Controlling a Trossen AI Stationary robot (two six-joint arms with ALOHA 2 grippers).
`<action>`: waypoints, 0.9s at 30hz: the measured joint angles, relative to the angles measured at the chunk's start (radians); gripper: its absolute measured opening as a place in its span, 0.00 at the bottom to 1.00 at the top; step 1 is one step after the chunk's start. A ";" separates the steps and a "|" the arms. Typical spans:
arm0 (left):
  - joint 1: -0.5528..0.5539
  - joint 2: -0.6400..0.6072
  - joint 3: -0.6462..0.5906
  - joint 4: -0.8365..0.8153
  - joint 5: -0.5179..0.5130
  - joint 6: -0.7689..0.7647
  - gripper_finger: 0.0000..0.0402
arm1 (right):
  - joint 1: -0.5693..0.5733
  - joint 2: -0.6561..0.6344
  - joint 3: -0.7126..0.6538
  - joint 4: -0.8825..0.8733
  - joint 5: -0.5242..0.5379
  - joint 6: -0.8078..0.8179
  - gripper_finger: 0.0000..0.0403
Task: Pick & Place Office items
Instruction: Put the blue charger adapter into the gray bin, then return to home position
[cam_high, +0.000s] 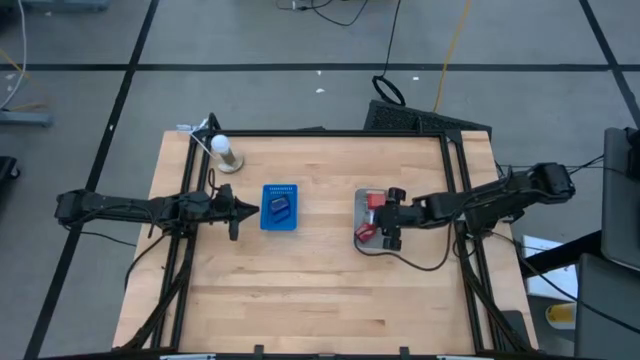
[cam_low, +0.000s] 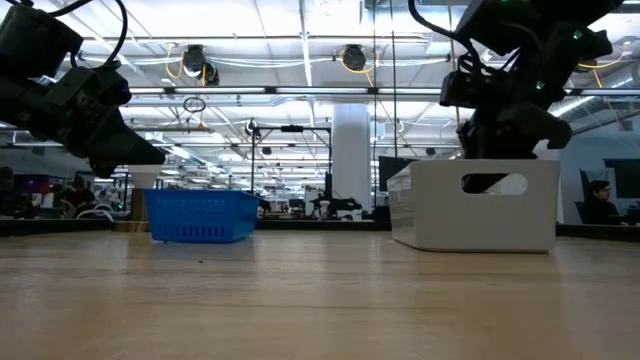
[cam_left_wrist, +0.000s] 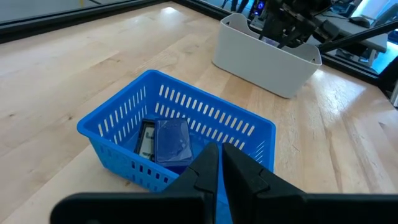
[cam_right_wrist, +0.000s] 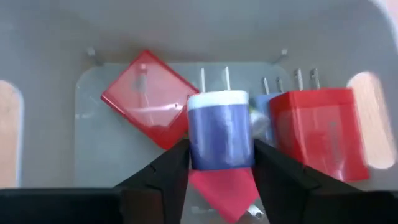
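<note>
right hand (cam_right_wrist: 221, 165) reaching down into grey bin (cam_high: 362, 222), straddling blue charger (cam_right_wrist: 220, 130) | left hand (cam_left_wrist: 221, 163) closed beside blue basket (cam_left_wrist: 112, 121)

Lab hall | ceiling strip lights (cam_low: 230, 92) – desks behind – taped floor (cam_high: 130, 80)

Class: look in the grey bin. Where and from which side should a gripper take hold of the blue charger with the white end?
Grip the blue charger across its two flat side faces, coming down from above the grey bin. Its prongs stick out of the white end, so avoid that end. The right gripper already has a finger on each side.
</note>
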 joint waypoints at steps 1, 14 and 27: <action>0.000 0.000 0.000 0.000 0.000 0.000 0.05 | 0.000 -0.006 0.000 0.001 0.000 0.000 0.45; 0.000 0.000 0.005 -0.011 0.002 0.041 0.05 | 0.000 -0.195 0.000 0.151 0.001 -0.012 0.50; 0.000 -0.005 0.263 -0.201 0.156 0.350 0.03 | -0.010 -0.664 -0.303 0.679 -0.051 -0.060 0.30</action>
